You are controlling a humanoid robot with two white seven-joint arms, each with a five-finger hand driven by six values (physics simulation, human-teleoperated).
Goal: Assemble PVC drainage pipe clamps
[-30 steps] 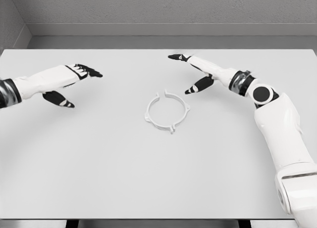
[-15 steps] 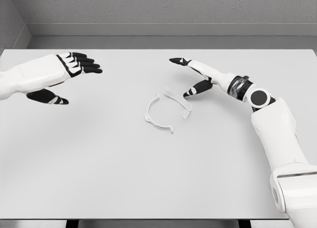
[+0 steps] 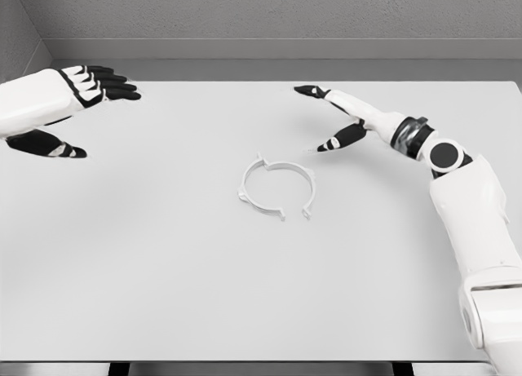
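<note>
Head view: I see two clamp halves (image 3: 276,188) on table (image 3: 163,270) near centre, forming rough ring; gap at lower right, ends there not mated. I judge assembly unfinished: halves need closing and seating. Left hand (image 3: 69,107) far left, fingers spread, empty. Right hand (image 3: 338,119) up right of ring, fingers spread, empty, near but not touching. Nothing else on table, no obstruction
</note>
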